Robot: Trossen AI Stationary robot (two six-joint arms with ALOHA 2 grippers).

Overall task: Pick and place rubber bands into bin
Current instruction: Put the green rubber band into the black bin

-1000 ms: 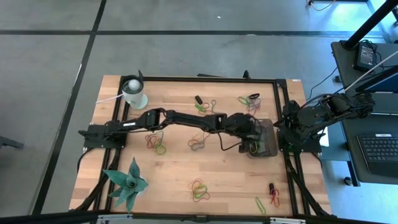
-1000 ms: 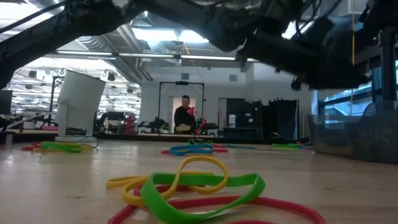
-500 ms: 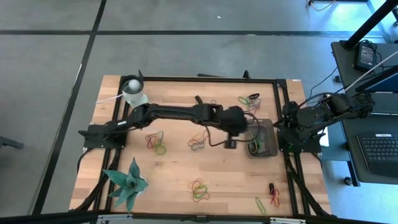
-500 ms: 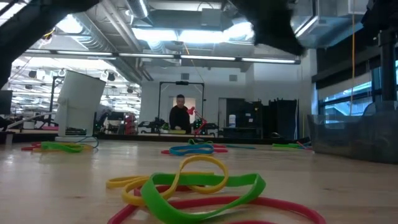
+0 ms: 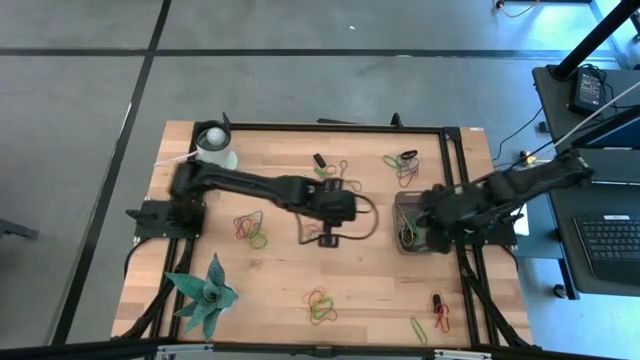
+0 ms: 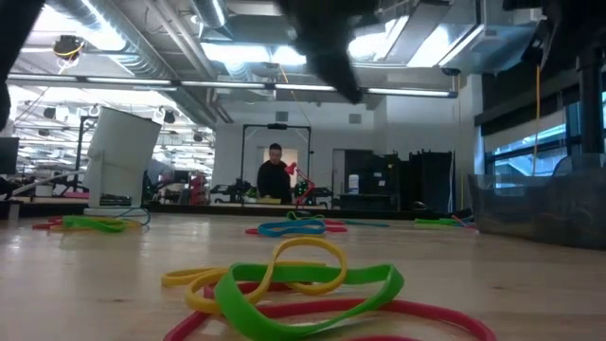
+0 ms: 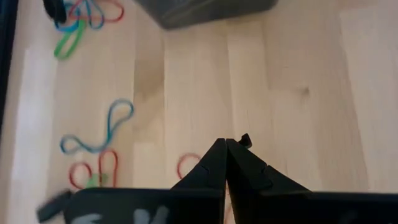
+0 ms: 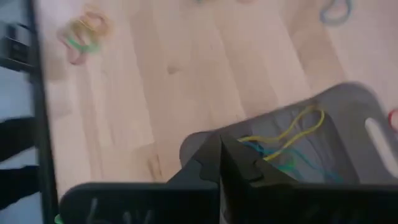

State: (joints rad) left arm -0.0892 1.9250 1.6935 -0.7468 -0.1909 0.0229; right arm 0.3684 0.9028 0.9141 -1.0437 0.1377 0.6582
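Currently left gripper sits mid-table, jaws together and empty, likely lining up on the red and green loops at its 9 o'clock. Right gripper hangs over the small dark grey low-walled bin at the table's 3 o'clock edge, jaws together. Thin coloured rubber bands already lie inside the bin; others are scattered across the wooden table.

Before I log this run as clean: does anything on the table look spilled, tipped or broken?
Nothing stands out. The rubber bands lie in loose clumps across the table, as expected for sorting; a few already sit in the bin, which rests flat. The white cup stands upright at the far corner.
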